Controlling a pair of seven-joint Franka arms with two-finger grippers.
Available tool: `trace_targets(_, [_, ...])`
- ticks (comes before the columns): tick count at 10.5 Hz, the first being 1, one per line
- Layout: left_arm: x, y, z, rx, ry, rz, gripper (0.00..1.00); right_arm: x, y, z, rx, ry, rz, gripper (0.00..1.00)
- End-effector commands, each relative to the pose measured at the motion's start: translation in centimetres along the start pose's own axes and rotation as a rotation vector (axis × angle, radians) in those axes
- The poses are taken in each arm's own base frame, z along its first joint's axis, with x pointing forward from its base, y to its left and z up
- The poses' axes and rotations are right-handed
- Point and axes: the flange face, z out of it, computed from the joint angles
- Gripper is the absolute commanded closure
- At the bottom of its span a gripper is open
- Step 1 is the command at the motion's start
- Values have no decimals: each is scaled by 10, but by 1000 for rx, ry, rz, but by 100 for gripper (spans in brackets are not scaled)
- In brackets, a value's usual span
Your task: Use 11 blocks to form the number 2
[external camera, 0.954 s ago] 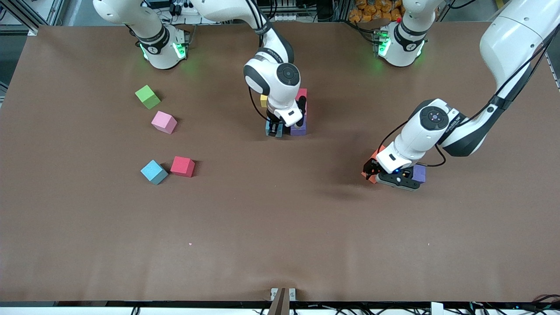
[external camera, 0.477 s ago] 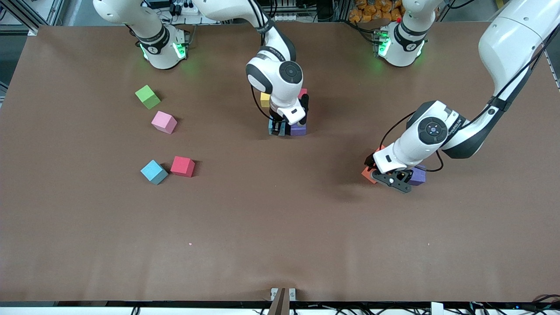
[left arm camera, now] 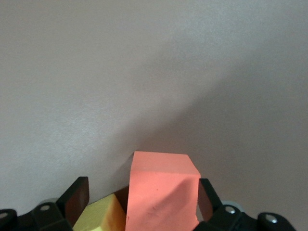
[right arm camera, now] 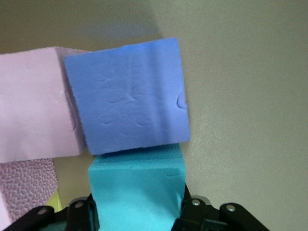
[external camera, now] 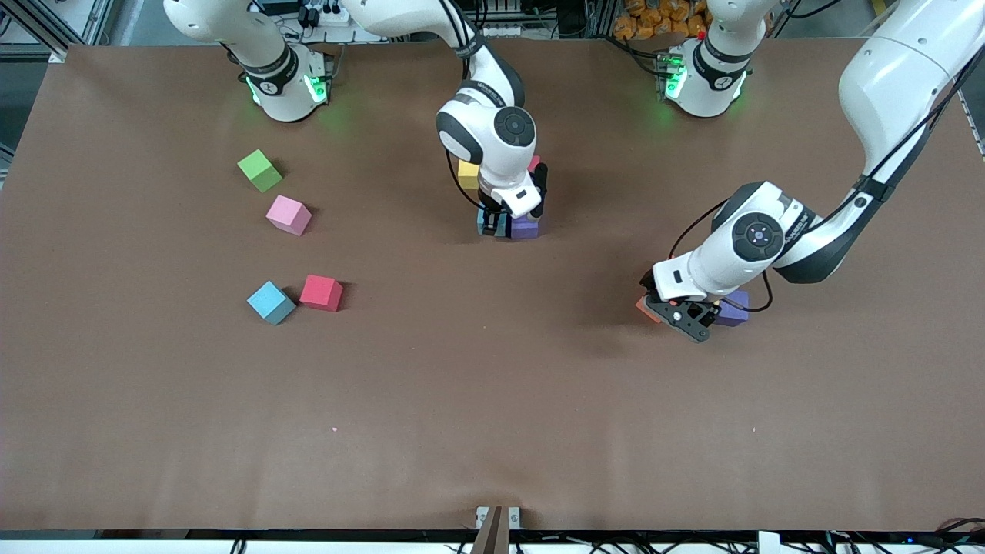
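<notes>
Since the earlier frame, my left gripper [external camera: 681,314] has turned over the orange foam cube [left arm camera: 161,192], fingers spread wide around it; a yellow cube [left arm camera: 98,216] and a purple cube [external camera: 735,308] lie beside. My right gripper [external camera: 492,223] is clamped on one light-blue foam cube [right arm camera: 137,187], touching another purple cube [right arm camera: 127,98] in the cluster at mid-surface [external camera: 492,400]. Loose toward the right arm's end: one green cube [external camera: 259,170], one pink [external camera: 288,215], one red [external camera: 321,292], one light-blue [external camera: 271,302].
</notes>
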Motion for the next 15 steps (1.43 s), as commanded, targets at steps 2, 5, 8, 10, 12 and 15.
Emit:
trace_targets(2, [7, 15, 13, -6, -38, 26, 0, 8, 4, 1, 13, 6, 9, 44])
trace_targets(5, [4, 13, 20, -4, -51, 19, 0, 10, 1, 3, 26, 12, 18, 44])
trace_targets(8, [2, 18, 30, 11, -73, 5, 0, 13, 2, 1, 22, 17, 17, 44])
trace_targets(10, [0, 18, 31, 16, -79, -17, 0, 13, 2, 1, 22, 17, 17, 43])
trace_targets(12, [-1, 18, 30, 22, -79, -20, 0, 13, 2, 1, 22, 17, 17, 0])
trace_targets(15, [-7, 26, 36, 43, -91, -37, 0, 11, 3, -4, 24, 12, 5, 0])
